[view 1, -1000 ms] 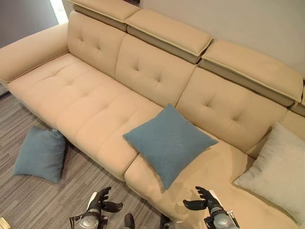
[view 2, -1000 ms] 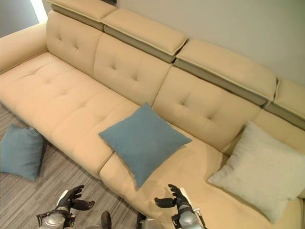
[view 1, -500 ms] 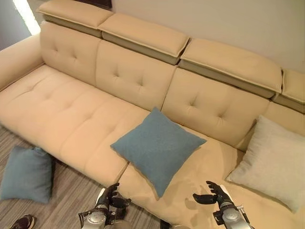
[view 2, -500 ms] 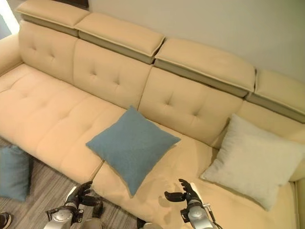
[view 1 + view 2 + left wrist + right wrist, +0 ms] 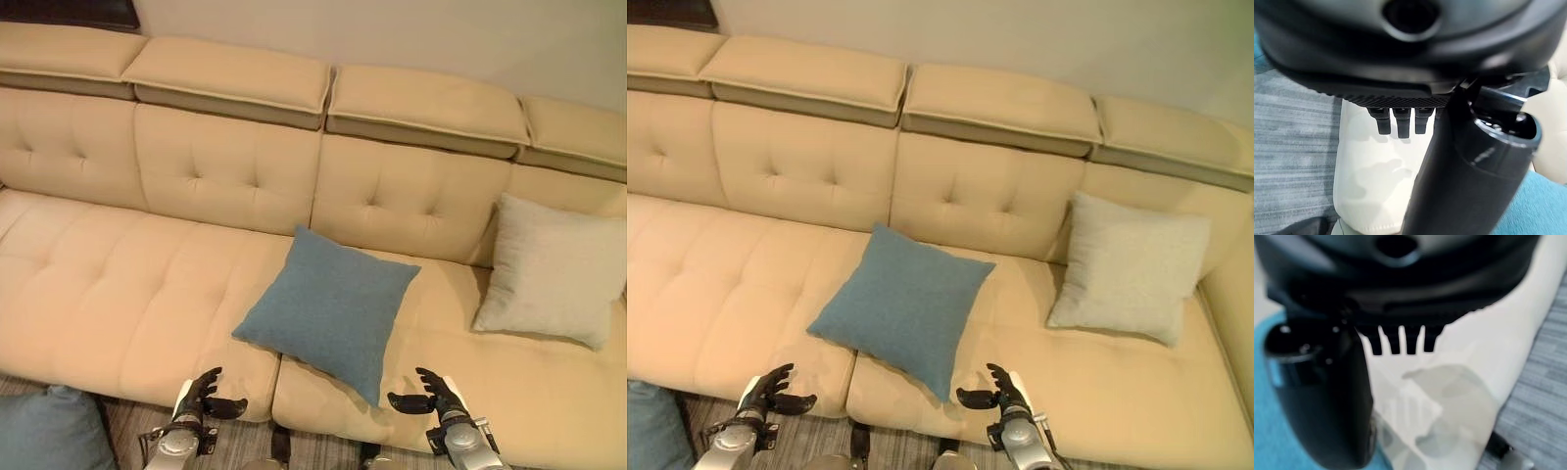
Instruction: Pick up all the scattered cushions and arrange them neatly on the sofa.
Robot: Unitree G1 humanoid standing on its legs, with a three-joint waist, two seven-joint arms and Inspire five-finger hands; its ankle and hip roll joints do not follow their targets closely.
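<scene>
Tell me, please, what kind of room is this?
Probably a living room or a furniture showroom: a long beige tufted sofa stands against a plain wall, with a blue cushion and a pale cushion on it, and another blue cushion lies on the grey striped carpet.

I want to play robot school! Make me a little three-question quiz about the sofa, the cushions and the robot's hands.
1. True or false: the square blue fabric cushion on the beige tufted sofa stands upright against the backrest.
2. Where is the pale grey square cushion? A) on the floor B) leaning at the sofa's right end C) in a hand
3. Fill in: the second blue cushion lies on the striped grey ____.

Key: 1 false, it lies flat on the seat. 2 B. 3 floor. Both the left hand and the right hand are open and hold nothing.
</scene>
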